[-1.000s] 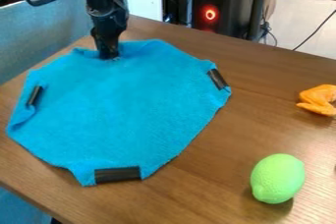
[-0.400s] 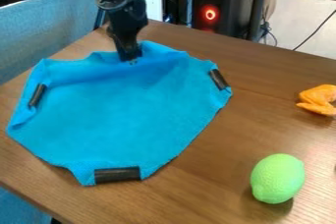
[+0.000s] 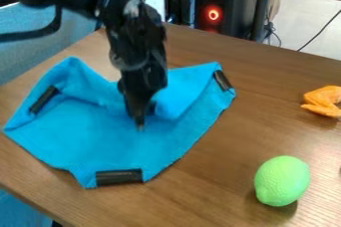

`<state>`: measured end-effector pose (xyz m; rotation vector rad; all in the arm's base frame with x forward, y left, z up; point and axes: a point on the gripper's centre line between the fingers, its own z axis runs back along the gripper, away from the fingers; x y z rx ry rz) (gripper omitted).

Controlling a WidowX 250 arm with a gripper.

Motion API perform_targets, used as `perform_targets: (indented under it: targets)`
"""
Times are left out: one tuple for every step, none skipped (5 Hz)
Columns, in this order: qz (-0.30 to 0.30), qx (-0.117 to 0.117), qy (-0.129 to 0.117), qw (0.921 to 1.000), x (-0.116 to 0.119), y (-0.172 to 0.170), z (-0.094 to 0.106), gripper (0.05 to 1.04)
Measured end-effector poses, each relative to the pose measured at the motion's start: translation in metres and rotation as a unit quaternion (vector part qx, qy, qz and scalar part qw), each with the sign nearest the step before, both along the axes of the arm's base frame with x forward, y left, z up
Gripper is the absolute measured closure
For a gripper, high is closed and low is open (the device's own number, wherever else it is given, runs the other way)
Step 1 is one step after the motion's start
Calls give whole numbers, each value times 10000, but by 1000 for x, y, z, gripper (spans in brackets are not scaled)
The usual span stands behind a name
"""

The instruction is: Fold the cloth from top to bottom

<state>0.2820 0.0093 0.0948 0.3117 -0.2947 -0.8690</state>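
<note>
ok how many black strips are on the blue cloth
3 in view: one at the near edge, one toward the left corner, one at the right corner. More may be hidden under the folded part or behind the gripper.

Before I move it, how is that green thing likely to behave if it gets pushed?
The green thing would probably roll, since its sides are rounded, though its egg-like shape may make it curve or wobble. The little nub at its lower end might catch and cut the roll short. The table looks flat and smooth, so it may offer little grip.
</note>
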Motion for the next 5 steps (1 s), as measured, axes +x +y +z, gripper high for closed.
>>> perform_targets:
  targets:
    - [-367,-31,-8,9993,-31,-29,2,1001]
    - [-546,-216,-82,9982,-50,-47,14,1001]
    - [-550,-354,-13,9979,-60,-56,19,972]
    - [-411,-132,335,9985,-73,-67,10,788]
    - [-26,189,1080,9940,-86,-64,1,497]
